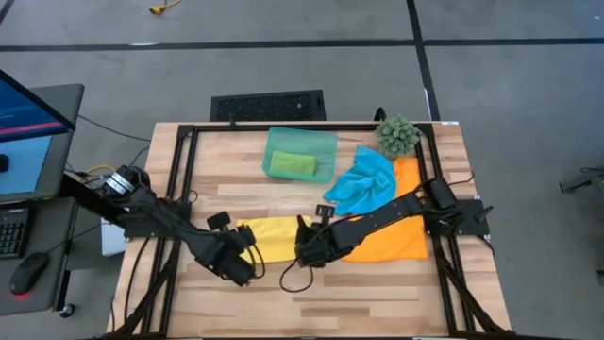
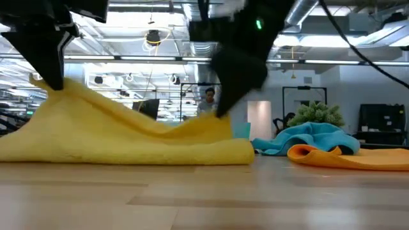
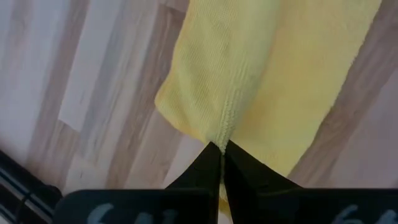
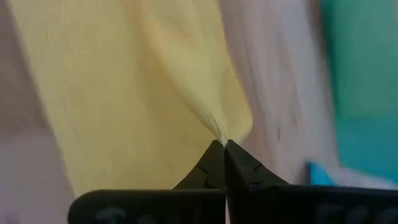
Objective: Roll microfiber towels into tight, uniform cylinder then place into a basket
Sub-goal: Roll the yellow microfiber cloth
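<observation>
The yellow towel [image 1: 272,238] lies as a folded strip on the table's near middle, and both grippers are shut on it. My left gripper [image 1: 249,249] is at its left end and my right gripper [image 1: 304,247] at its right end. In the low view the yellow towel [image 2: 128,137] rises to each gripper and sags between them. The orange towel [image 1: 394,236] lies flat at the right, with the crumpled blue towel [image 1: 364,184] resting on its far part. The teal basket [image 1: 326,142] stands at the far middle with a rolled green towel [image 1: 293,164] inside. My left gripper pinches the towel's stitched edge [image 3: 222,127] between its two fingertips, slanting down from the table's left. That end [image 2: 61,89] is lifted, while the towel's lower part rests on the table. My right gripper pinches a small peak of the towel [image 4: 217,130] near its right end between its fingertips, slanting down from the right. The cloth is drawn up into a point there [image 2: 214,121], and the rest lies on the table.
A spiky green plant ball [image 1: 397,135] stands at the far right corner. A black frame [image 1: 184,170] runs round the table top. Bare wood [image 1: 340,297] lies along the near edge. A desk with a monitor [image 1: 24,123] stands off the table's left.
</observation>
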### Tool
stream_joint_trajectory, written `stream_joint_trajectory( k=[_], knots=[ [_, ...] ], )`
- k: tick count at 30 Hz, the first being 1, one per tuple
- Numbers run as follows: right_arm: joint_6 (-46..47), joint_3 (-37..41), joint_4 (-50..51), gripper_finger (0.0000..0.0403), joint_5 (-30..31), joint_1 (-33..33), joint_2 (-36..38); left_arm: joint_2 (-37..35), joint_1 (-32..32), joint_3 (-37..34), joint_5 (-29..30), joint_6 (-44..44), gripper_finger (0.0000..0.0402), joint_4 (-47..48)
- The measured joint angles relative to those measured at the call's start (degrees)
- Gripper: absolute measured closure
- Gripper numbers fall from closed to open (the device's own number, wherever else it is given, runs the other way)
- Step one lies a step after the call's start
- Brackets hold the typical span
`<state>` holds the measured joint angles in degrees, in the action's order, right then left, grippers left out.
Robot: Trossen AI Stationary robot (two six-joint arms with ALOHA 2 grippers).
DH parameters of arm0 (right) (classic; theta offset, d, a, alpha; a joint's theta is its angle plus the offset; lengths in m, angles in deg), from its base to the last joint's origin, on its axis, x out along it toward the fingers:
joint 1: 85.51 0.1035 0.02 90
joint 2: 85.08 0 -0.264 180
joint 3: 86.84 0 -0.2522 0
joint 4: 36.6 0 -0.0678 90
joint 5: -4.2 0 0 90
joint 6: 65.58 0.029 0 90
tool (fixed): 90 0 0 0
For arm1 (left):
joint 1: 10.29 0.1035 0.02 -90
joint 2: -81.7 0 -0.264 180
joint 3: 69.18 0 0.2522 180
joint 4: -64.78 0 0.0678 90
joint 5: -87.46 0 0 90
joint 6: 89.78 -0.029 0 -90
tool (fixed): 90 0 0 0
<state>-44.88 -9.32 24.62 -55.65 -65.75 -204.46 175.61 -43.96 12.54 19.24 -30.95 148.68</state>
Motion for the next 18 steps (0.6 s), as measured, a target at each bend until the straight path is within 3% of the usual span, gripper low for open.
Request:
stream_joint_trajectory(
  k=[18],
  knots=[
    [0.86, 0.16, -1.26, 0.0397, -0.32, -1.62, -1.90, -0.04, 2.55, -0.02, 0.58, -3.76, 0.0390, -0.35]
  ],
)
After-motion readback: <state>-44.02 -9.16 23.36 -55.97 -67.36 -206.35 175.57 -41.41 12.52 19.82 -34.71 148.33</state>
